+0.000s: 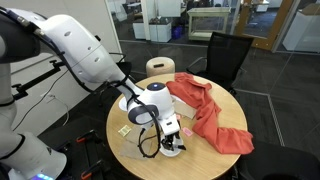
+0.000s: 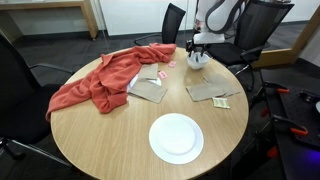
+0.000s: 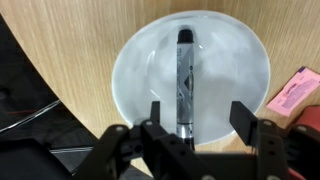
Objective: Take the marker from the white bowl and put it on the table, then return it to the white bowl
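A: How does the arm (image 1: pixel 85 50) stand?

B: In an exterior view it comes in from the upper left of the frame, bends down over the table (image 1: pixel 215 160), and its wrist points straight down near the table's lower edge, beside a red cloth (image 1: pixel 205 112).

A: And the gripper (image 3: pixel 197 108)?

B: Released. In the wrist view the jaws stand wide apart at the bottom of the frame, hanging over the white bowl (image 3: pixel 135 70) and gripping nothing.

A: Where is the marker (image 3: pixel 184 70)?

B: Lying in the middle of the bowl, running from the top of the frame downward. Its lower end reaches in between the fingers (image 3: pixel 155 115), nearer the left one in the frame, but not pinched.

A: Anything beside the bowl?

B: A pink slip (image 3: pixel 295 95) at the right edge of the frame, just beside the rim.
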{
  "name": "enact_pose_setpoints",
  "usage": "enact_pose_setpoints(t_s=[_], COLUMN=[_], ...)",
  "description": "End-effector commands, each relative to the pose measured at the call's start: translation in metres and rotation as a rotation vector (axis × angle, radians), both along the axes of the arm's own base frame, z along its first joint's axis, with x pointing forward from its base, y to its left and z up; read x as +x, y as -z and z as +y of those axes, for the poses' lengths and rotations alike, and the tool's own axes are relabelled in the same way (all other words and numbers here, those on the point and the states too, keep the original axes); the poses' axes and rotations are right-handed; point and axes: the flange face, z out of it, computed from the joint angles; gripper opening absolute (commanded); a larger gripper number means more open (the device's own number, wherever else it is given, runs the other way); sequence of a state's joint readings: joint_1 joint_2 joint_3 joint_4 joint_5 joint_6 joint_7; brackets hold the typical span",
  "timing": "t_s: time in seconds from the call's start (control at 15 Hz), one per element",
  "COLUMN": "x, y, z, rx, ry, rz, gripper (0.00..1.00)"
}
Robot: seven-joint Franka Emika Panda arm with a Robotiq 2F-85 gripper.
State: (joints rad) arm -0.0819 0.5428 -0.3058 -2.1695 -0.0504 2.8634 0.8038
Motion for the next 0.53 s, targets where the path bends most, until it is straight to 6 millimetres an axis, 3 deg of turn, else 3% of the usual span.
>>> enact_pose_setpoints(t_s=[0.0,0.07,0.47], x=[0.0052,0.005,0.0027], y=[0.0045,0.0059,0.0017], z=[-0.0042,-0.0047,-0.0044], rx=[-0.006,-0.006,-0.024], ry=[-0.006,-0.005,-0.003], rz=[0.003,0.004,0.002], gripper=[0.63,0.46,0.03])
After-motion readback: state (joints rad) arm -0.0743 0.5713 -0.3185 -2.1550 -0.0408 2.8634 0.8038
